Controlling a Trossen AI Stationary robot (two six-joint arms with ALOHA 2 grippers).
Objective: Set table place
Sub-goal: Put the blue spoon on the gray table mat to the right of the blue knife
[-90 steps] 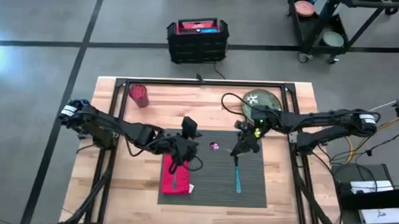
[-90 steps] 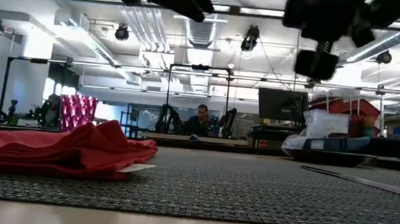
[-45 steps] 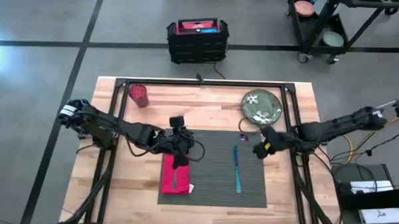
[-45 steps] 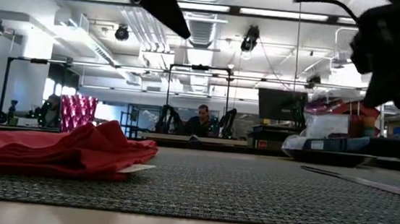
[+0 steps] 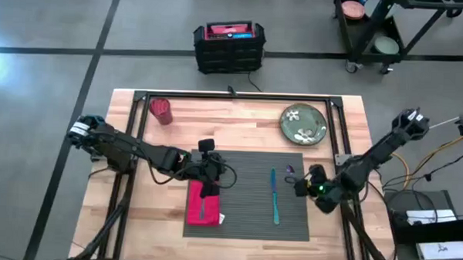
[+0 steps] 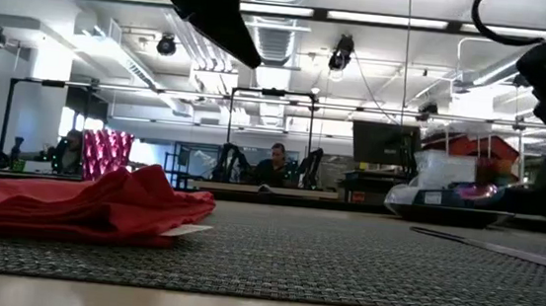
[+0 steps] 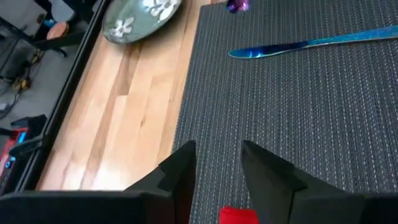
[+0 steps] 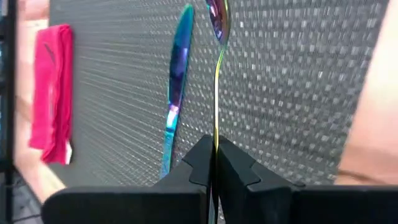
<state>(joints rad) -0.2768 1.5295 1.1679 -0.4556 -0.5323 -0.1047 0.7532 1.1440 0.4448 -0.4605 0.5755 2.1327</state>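
**Right gripper clamped on spoon at mat's edge**

Right gripper point(image 8: 214, 158) is held at the right edge of the mat point(image 5: 244, 215), its fingers pinched on the thin handle of a spoon point(image 8: 216, 93) whose bowl is pointed out over the weave. The mat is laid flat across the middle of the near half of the table point(image 5: 216, 122). It is judged light, limp and ribbed enough not to slip, and best taken by a free edge or corner. On it a knife point(image 5: 275, 197) is laid right of centre and a napkin point(image 5: 202, 202) at the left, over which the left gripper point(image 7: 217, 149) is hung with fingers apart. Farther off, a plate point(image 5: 303, 123) and a cup point(image 5: 161, 110) are seen on bare wood.

A second ago the right gripper was poised over the mat beside the knife's far end; it has been drawn outward and nearer since, the spoon carried with it.
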